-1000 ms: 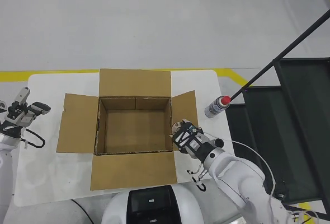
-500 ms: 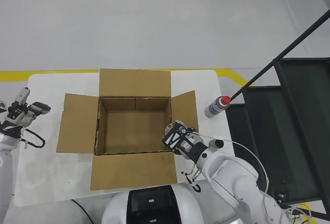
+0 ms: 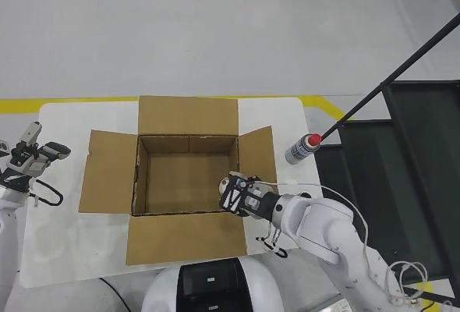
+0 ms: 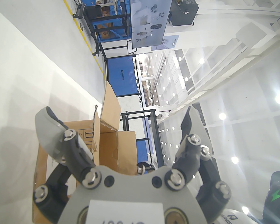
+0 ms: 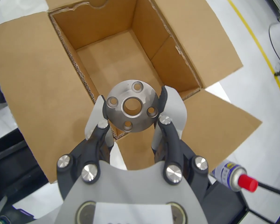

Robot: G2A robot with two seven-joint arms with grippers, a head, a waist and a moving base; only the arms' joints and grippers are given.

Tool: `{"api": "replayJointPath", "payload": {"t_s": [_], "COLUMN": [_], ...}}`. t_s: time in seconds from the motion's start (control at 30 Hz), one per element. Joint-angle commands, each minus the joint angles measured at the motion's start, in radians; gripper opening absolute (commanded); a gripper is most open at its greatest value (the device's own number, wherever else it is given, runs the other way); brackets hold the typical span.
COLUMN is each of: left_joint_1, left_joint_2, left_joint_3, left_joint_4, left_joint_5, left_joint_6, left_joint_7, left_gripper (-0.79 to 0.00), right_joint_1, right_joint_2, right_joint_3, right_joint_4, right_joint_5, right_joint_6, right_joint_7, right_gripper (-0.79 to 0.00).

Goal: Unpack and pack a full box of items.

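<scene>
Packing step: the right gripper (image 5: 133, 100) is closed partway on a round metal flange (image 5: 144, 97), pinching its rim. The open cardboard box (image 5: 151, 33) lies below and ahead of it. Next, probably forward over the opening, lower, release. The left gripper (image 4: 117, 117) gapes wide, holding nothing.

1. Lower centre of the top view: the round grey metal flange with bolt holes (image 3: 224, 185) is mostly covered by the right gripper (image 3: 234, 195) clamping it; only a pale edge shows.
2. Right wrist view: the flange hides part of the open brown cardboard box (image 5: 25, 71).
3. There too, the silver spray can with a red cap (image 5: 231, 178) is partly hidden behind the gripper's linkage.
4. Left wrist view: the spread left gripper (image 4: 117, 117) covers part of the box's side; its print is too small to tell.
5. The black metal stair frame (image 3: 417, 156) is cut off at the top view's right edge.
</scene>
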Motion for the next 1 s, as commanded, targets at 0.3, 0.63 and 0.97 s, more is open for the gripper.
{"api": "replayJointPath", "payload": {"t_s": [0.3, 0.63, 0.97], "left_joint_1": [0.000, 0.000, 0.000], "left_joint_2": [0.000, 0.000, 0.000], "left_joint_3": [0.000, 0.000, 0.000], "left_joint_4": [0.000, 0.000, 0.000], "left_joint_5": [0.000, 0.000, 0.000], "left_joint_6": [0.000, 0.000, 0.000], "left_joint_7": [0.000, 0.000, 0.000], "left_gripper": [0.000, 0.000, 0.000], "right_joint_1": [0.318, 0.594, 0.779], "right_joint_2": [-0.016, -0.077, -0.158], "right_joint_3": [-0.120, -0.385, -0.583], "right_joint_4": [0.127, 0.335, 0.618], "right_joint_5": [0.138, 0.177, 0.204], "right_joint_6": [-0.110, -0.057, -0.022], "right_joint_7": [0.197, 0.280, 0.246], "right_gripper": [-0.785, -0.785, -0.785]}}
